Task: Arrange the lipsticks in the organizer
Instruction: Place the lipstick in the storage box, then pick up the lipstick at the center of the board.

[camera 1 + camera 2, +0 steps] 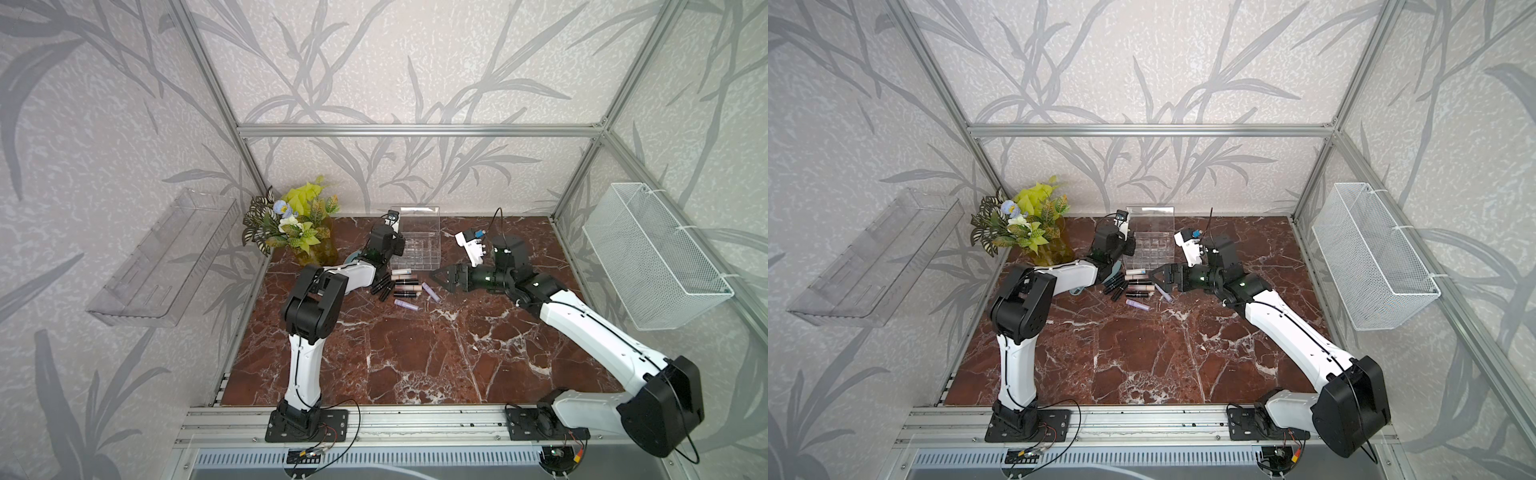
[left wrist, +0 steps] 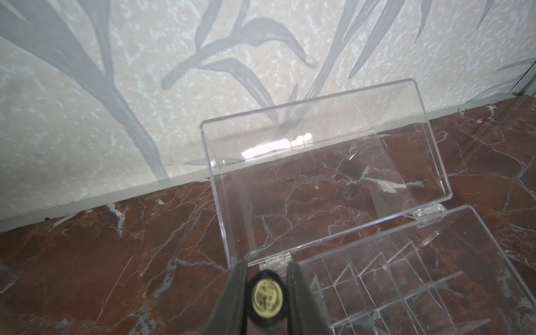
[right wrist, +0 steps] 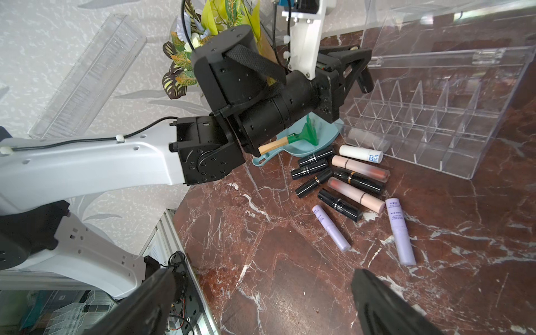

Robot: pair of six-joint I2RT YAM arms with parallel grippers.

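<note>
At the organizer's (image 2: pixel 377 269) plant-side end, the left gripper (image 2: pixel 266 271) was clamped on a black lipstick (image 2: pixel 267 295). The tube's round yellowish end cap faced the wrist camera. The tube sat by the corner near the hinge; whether over the corner cells or just outside them, can't tell.

The organizer stood at the back of the marble table (image 1: pixel 415 353), with its clear lid (image 2: pixel 319 159) swung up and leaning back toward the wall.

The right gripper (image 3: pixel 264 272) had its jaws spread wide with nothing between them. It was high over the table, pointed at the pile from the side away from the plant (image 1: pixel 291 220).

The rest of the lipsticks (image 3: pixel 348 179) lay flat in a loose cluster on the table, just in front of the organizer's front wall:
- The black and beige ones were packed side by side.
- A white tube (image 3: pixel 361 153) lay closest to the wall.
- Two lilac tubes (image 3: pixel 330 227) lay at the outer edge of the pile, slightly apart from it.

A green rake (image 3: pixel 309 132) sat on a teal dish (image 3: pixel 327 136), partly under the left wrist and next to the pile.
</note>
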